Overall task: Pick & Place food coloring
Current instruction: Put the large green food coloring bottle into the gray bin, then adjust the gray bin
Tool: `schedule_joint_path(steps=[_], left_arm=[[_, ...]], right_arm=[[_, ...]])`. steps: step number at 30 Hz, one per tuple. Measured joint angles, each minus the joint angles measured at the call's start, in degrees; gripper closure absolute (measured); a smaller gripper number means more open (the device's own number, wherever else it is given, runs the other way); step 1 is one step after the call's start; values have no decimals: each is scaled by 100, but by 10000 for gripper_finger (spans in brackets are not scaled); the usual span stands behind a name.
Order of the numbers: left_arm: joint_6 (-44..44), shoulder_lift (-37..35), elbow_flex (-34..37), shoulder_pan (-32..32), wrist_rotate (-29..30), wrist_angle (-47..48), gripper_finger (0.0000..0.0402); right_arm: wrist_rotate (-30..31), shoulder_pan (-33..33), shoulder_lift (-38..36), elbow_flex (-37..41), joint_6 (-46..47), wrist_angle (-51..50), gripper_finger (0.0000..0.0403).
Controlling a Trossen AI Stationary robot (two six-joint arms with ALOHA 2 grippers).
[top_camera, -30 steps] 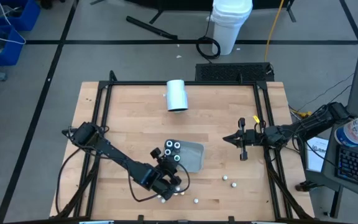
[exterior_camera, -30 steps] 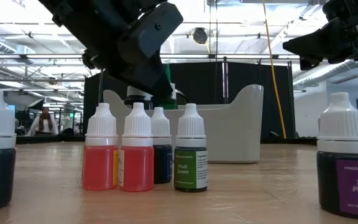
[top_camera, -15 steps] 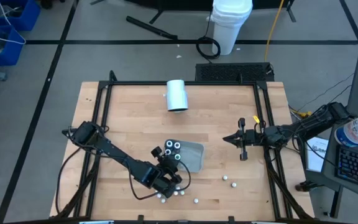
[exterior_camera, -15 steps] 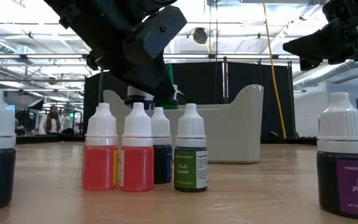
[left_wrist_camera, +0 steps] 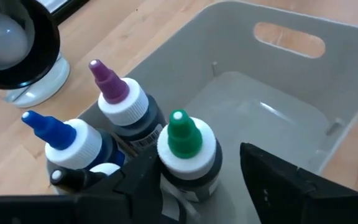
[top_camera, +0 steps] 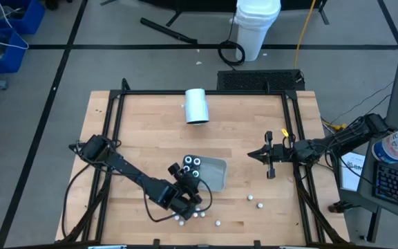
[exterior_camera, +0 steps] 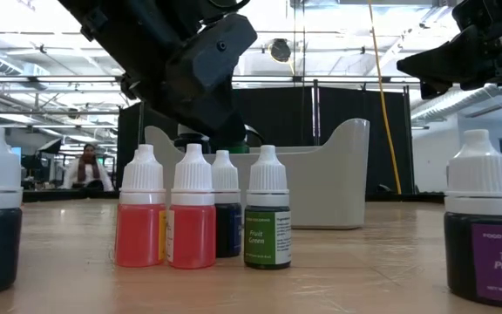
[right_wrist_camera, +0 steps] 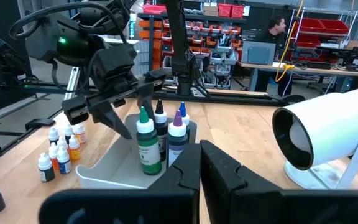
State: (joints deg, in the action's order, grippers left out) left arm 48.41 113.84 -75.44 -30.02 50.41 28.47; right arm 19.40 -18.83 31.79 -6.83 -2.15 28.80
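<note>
We open the left hand (right_wrist_camera: 126, 102), fingers spread around the green-capped bottle (left_wrist_camera: 184, 149) in the tray (left_wrist_camera: 303, 99); right hand (top_camera: 268, 158) stays pressed together.

**Worktop and its direct load**

Light wood worktop (top_camera: 150, 131) inside a black frame. Grey tray (top_camera: 215, 173) sits near the middle, toward the front edge. White cylinder (top_camera: 197, 106) lies on its side near the back edge, well apart from the tray. Loose food coloring bottles stand on the wood: a cluster (exterior_camera: 203, 218) in front of the tray, white caps on; others (top_camera: 255, 200) scattered to the front right.
</note>
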Motion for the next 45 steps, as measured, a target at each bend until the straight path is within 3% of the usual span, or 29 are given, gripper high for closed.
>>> schedule_joint_path(steps=[11,20,25,31,34,40,45], left_arm=[[-607,-297,-13,-26,-131,-200,140],[-1186,-976,-52,-329,-258,-23,161],[-718,-1434,-63,-818,-134,1227,212],[1596,-1520,172,-1306,426,3265,339],[2183,-1524,728,-1333,453,3093,390],[2572,-1513,1787,-1078,253,2153,396],[2288,-1513,2244,-739,147,1326,393]], right_arm=[[-2,-2,0,0,6,-23,401],[-2,-2,28,0,106,-49,401],[-11,0,60,0,175,-63,402],[-366,-2,331,0,774,-521,402],[-494,-2,585,0,874,-374,402],[-1101,-7,1208,0,1048,218,403],[-1072,-9,2151,-2,1622,856,403]])
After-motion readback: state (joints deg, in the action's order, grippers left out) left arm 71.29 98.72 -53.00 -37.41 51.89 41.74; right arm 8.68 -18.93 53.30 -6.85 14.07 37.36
